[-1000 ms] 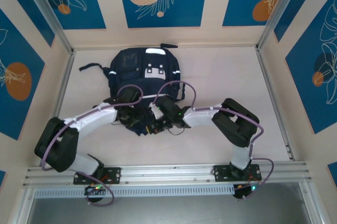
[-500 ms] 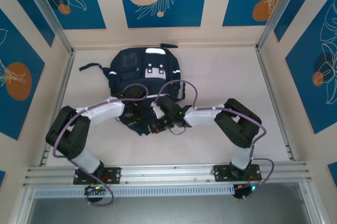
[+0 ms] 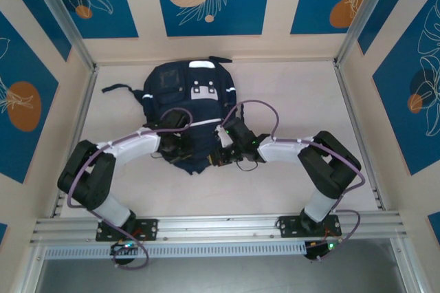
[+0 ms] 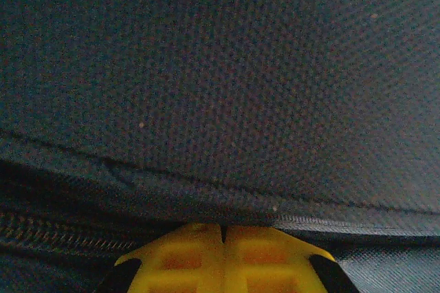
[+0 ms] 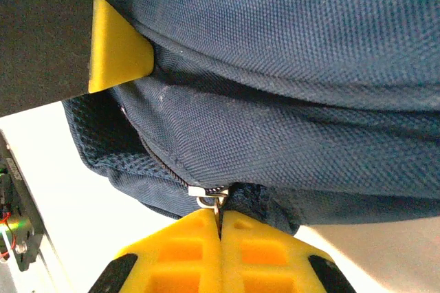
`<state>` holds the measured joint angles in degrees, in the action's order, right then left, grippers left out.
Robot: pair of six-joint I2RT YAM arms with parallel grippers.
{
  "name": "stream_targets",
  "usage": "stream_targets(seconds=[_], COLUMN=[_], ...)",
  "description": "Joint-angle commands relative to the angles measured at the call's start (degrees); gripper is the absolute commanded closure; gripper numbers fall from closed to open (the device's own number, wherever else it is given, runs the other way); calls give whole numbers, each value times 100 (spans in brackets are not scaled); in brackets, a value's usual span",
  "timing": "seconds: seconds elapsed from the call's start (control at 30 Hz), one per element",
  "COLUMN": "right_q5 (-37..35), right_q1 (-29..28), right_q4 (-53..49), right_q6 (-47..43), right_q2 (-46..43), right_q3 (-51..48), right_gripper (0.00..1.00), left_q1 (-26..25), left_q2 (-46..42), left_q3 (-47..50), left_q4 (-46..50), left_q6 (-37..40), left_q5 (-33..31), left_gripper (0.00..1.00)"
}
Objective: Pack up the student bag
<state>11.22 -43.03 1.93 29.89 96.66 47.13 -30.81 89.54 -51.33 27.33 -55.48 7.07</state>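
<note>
The student bag [image 3: 189, 90], dark navy with white stripes, lies flat in the middle of the table. My left gripper [image 3: 180, 147] sits at its near left edge. In the left wrist view this gripper [image 4: 223, 226] is shut, its yellow tips pinched at a fold of the bag's fabric [image 4: 220, 66] beside a zipper [image 4: 55, 231]. My right gripper [image 3: 220, 157] is at the bag's near right corner. It [image 5: 221, 214] is shut on the metal zipper pull [image 5: 218, 202] just below the slider [image 5: 206, 190]. A left fingertip [image 5: 113, 49] pokes into a fold of the bag [image 5: 289, 52].
A shoulder strap [image 3: 117, 89] trails off the bag to the left. Walls with metal posts enclose the table on three sides, and a metal rail [image 3: 220, 228] runs along the near edge. Bare tabletop [image 3: 302, 100] lies to the right of the bag.
The left gripper has shut on the bag's near edge after its arm drew in. The right gripper has moved right with the zipper pull, dragging the bag's near corner along.
</note>
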Motion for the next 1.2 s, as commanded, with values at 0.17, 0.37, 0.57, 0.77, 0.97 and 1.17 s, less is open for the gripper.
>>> stream_targets(seconds=[0.17, 0.37, 0.57, 0.77, 0.97, 1.17], right_q5=[174, 185, 154, 14, -130, -384], right_q1=[43, -63, -381, -836, -1185, -1227], right_q4=[183, 787, 1109, 1216, 1237, 822], right_q6=[558, 1086, 1377, 1549, 1456, 1116], right_q2=[499, 656, 883, 1038, 1049, 780], right_q3=[-72, 9, 290, 583, 731, 434], right_gripper=[100, 100, 100, 100, 100, 100], left_q1=[323, 445, 558, 488, 479, 527], left_q2=[-963, -1982, -2325, -1998, -1744, -1132], left_q3=[107, 313, 818, 1122, 1166, 1103], left_q4=[748, 1209, 803, 436, 333, 190], left_q6=[539, 492, 144, -301, -566, -442], left_q5=[-537, -585, -130, 201, -280, -696], left_gripper=[35, 22, 21, 21, 25, 50])
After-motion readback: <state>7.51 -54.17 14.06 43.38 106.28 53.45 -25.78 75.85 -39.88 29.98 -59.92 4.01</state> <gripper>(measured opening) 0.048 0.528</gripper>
